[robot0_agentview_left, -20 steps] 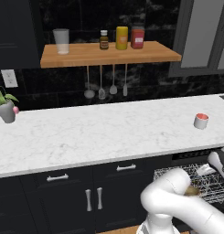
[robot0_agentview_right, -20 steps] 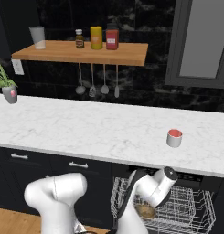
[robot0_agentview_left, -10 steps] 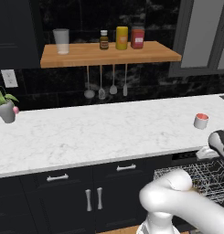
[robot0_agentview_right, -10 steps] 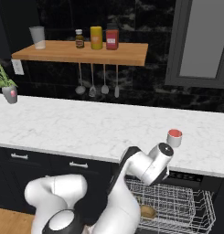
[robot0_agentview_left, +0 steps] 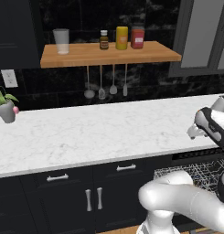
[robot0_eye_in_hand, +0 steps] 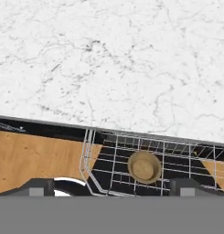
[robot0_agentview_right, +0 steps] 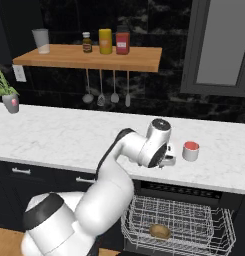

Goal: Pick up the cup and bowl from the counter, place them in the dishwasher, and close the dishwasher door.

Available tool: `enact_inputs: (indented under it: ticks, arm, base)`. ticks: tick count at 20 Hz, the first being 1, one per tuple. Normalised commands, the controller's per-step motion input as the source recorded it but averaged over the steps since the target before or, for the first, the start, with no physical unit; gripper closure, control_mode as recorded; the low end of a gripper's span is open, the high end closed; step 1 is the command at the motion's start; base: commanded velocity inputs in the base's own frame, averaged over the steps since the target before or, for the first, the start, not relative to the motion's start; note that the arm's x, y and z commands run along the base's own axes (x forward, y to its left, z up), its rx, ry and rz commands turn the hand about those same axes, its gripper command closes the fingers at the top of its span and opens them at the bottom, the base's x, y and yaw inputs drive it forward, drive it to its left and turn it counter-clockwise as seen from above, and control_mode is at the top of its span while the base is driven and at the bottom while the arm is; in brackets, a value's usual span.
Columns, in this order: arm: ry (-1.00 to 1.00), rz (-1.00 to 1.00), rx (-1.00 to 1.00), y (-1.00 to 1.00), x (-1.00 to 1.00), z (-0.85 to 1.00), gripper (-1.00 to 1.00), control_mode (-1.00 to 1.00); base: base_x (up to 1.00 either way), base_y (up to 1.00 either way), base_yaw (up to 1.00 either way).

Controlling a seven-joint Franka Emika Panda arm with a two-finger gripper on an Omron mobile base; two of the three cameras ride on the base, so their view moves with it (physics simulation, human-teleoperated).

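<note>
- The desk (robot0_agentview_right: pixel 69 137) is a long white marble top with faint grey veins, over dark navy cabinets (robot0_agentview_left: pixel 93 194) with small silver handles; a black tiled wall stands behind it.
- A wooden wall shelf (robot0_agentview_right: pixel 89 56) carries a translucent tumbler (robot0_agentview_right: pixel 41 40), a small brown bottle (robot0_agentview_right: pixel 87 42), a yellow jar (robot0_agentview_right: pixel 105 41) and a red jar (robot0_agentview_right: pixel 122 40); no writing on them can be read. Four utensils (robot0_agentview_right: pixel 101 90) hang beneath it.
- A small potted plant (robot0_agentview_right: pixel 8 95) stands at the far left of the desk, near a wall socket (robot0_agentview_left: pixel 9 78).
- The cup (robot0_agentview_right: pixel 190 150), grey with a red-pink inside, stands upright on the desk about midway between its front and back edges, just to the right of the gripper (robot0_agentview_right: pixel 167 159).
- The gripper hangs over the front part of the desk, close beside the cup but apart from it. Its fingers (robot0_eye_in_hand: pixel 40 186) sit wide apart in the hand view, with nothing between them.
- The dishwasher (robot0_agentview_right: pixel 179 220) below the desk edge is open, its wire rack (robot0_eye_in_hand: pixel 141 164) pulled out.
- A tan bowl (robot0_agentview_right: pixel 160 231) lies in the rack, toward its front.
- Wooden floor (robot0_eye_in_hand: pixel 35 157) shows beside the rack.
- The desk is bare between the plant and the cup.
</note>
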Motion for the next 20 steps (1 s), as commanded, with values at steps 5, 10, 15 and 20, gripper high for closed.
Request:
enact_inputs:
  ticks: [5, 10, 15, 20]
  arm:
    - [0.0, -0.1, -0.21, 0.1, 0.66, 1.0, -1.0, -1.0]
    - [0.01, -0.02, 0.01, -0.09, 0.12, 0.43, -1.0, -1.0]
    - [0.01, 0.0, 0.0, -0.07, 0.0, -0.03, -1.0, -1.0]
    - [0.04, 0.0, 0.0, -0.54, 0.07, -0.28, -1.0, -1.0]
  base:
    - [0.0, 0.0, 0.0]
    - [0.0, 0.0, 0.0]
    - [0.0, 0.0, 0.0]
    - [0.0, 0.0, 0.0]
